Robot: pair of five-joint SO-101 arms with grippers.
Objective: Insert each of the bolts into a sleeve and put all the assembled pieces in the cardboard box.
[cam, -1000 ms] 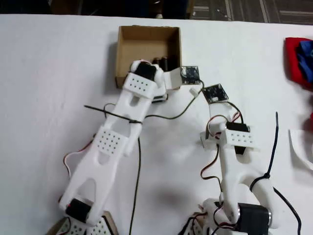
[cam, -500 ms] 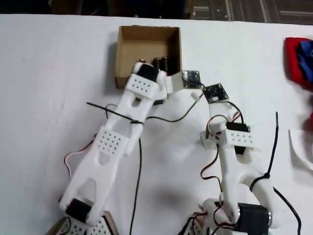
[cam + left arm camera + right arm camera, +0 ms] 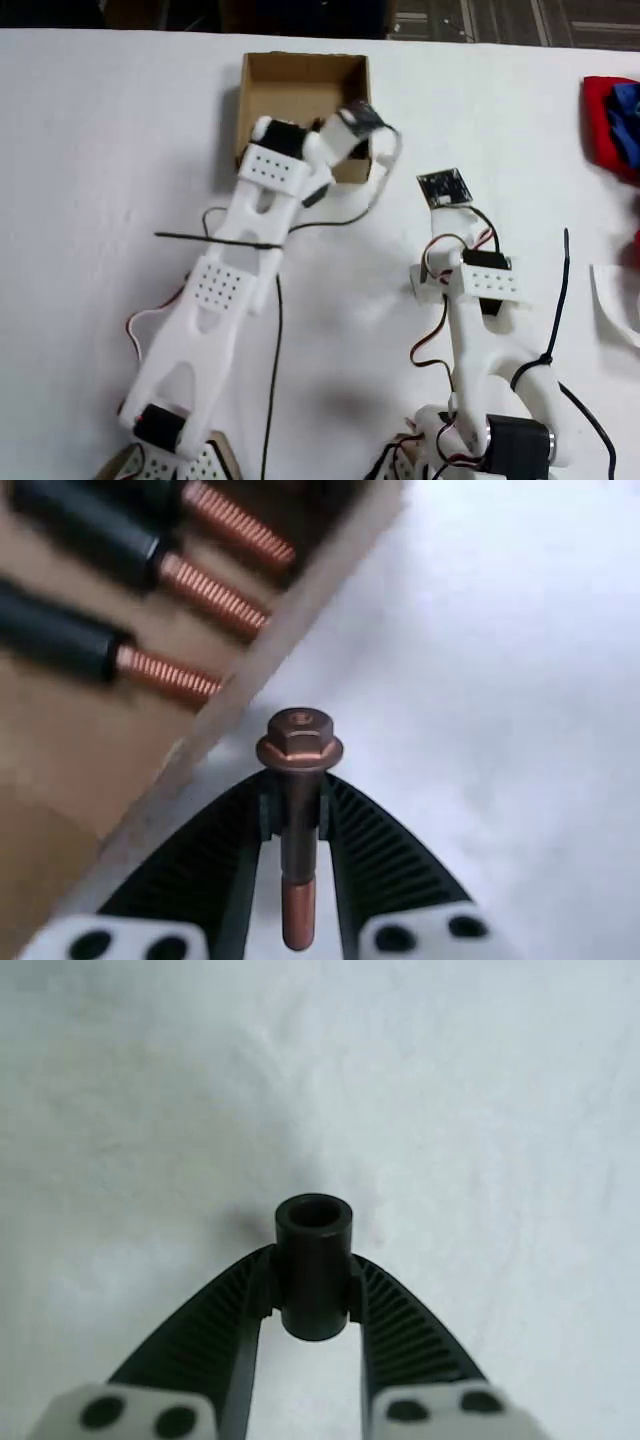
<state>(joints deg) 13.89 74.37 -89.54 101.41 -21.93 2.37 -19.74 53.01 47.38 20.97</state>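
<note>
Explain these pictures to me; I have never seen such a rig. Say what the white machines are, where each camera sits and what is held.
The white shapes are two robot arms on a table. The high view looks down on both: the left arm is at a cardboard box, the right arm beside it. The other two pictures come from a camera on each wrist, looking along that arm's black jaws. The left jaws are shut on a copper bolt, just outside the box; inside lie three assembled pieces, bolts in black sleeves. The right jaws are shut on an empty sleeve over the table.
</note>
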